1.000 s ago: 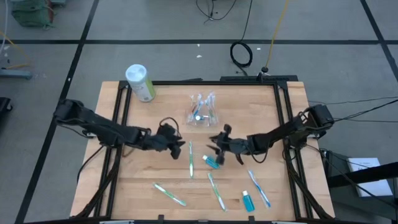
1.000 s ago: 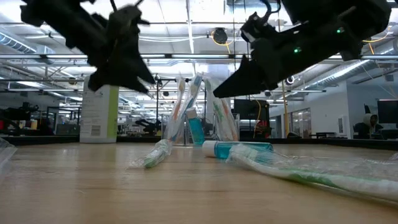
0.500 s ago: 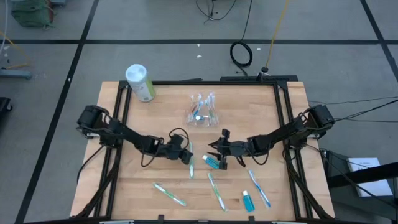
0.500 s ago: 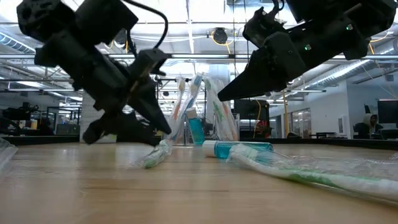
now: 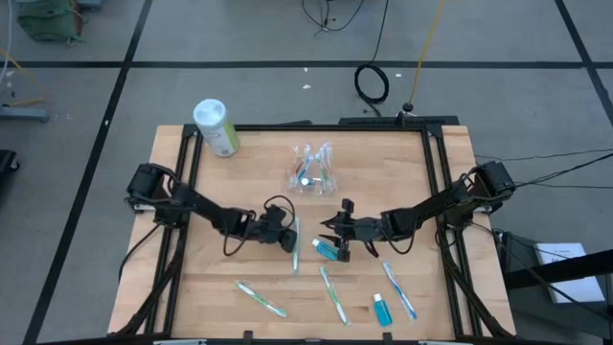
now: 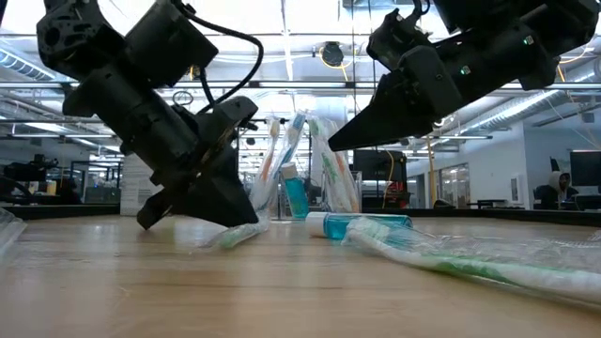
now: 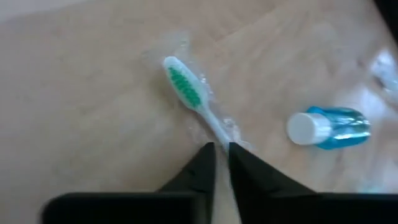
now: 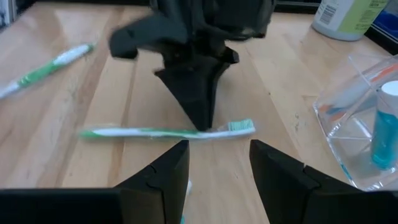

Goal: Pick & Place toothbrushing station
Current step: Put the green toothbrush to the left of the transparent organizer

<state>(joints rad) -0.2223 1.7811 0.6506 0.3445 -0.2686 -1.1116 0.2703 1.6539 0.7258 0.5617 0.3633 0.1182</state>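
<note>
The toothbrushing station point(image 5: 311, 174) is a clear plastic holder with brushes and a blue tube standing in it. It rests on the wood at the table's far middle, and shows in the right wrist view point(image 8: 364, 127) too. A green-and-white wrapped toothbrush point(image 5: 294, 251) lies flat near the centre. My left gripper point(image 5: 290, 238) is down on the toothbrush, shut on its handle. My right gripper point(image 5: 333, 240) hangs open just right of it, above a small blue tube point(image 5: 326, 249), touching nothing. My left gripper pinches the toothbrush's handle point(image 7: 219, 132) between its two fingers, a short way behind the green-bristled head point(image 7: 182, 84). The fingers point(image 8: 200, 109) slant down from the table's left and lie across the handle. The toothbrush lies flat on the wood.
A pale-green cylinder with a white lid point(image 5: 216, 126) stands at the far left corner. More wrapped toothbrushes point(image 5: 261, 299) point(image 5: 333, 295) point(image 5: 397, 287) and a second blue tube point(image 5: 382, 309) lie near the front edge. A black frame point(image 5: 182, 192) runs along the table's sides.
My left gripper has dropped from above the table down to the wood and moved toward the right and near edge, onto the toothbrush's handle. The toothbrush has stayed where it lay.
</note>
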